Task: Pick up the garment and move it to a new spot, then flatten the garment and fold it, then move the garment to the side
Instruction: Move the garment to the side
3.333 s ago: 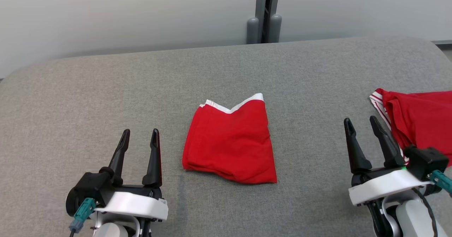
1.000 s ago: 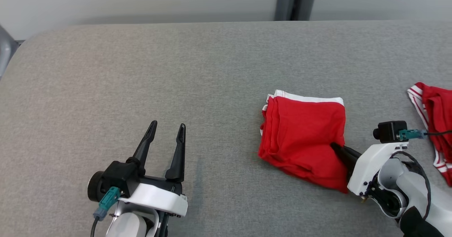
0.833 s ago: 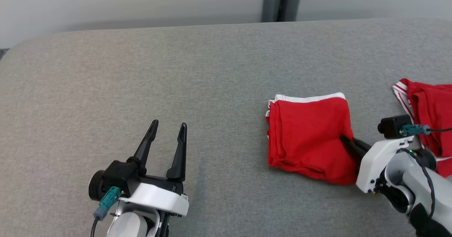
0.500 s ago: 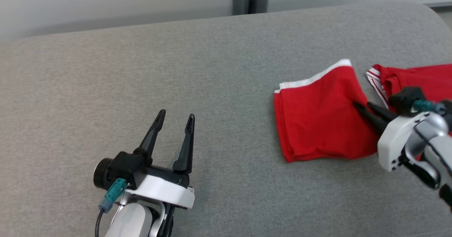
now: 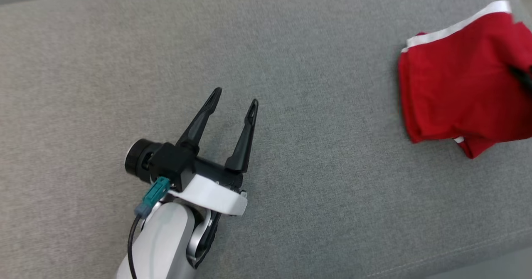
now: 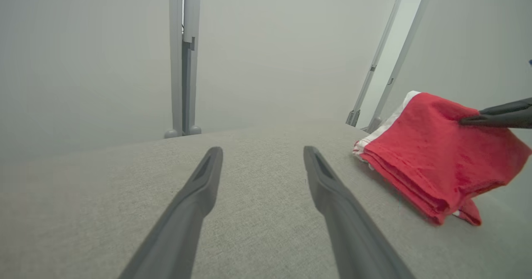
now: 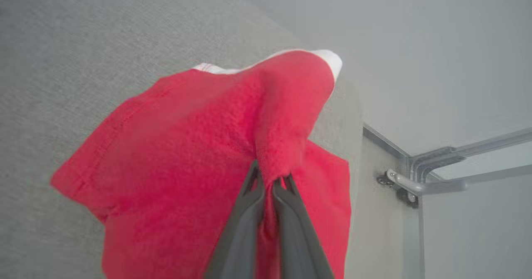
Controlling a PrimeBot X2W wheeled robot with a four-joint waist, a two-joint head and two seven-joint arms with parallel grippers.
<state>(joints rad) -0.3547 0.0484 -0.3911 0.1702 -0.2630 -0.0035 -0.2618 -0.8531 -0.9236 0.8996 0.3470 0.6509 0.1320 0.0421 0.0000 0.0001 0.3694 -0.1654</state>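
- My right gripper (image 5: pixel 524 77), in the head view, is pinching the folded red garment (image 5: pixel 453 92) at the grey table's (image 5: pixel 291 42) far right end; my left gripper (image 5: pixel 235 96) is idling mid-table, spread wide and empty.
- Left wrist view: the garment (image 6: pixel 432 162) is hanging partly lifted off the table, well to the right of that gripper.
- Right wrist view: cloth is bunching between my closed fingers (image 7: pixel 245 229).

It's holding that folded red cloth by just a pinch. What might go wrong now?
The right tool grips only a small pinch of the red garment, so the folded layers might slip or fall open onto the other red garment underneath. The garment also sits close to the edge of the grey surface, so it might slide off.
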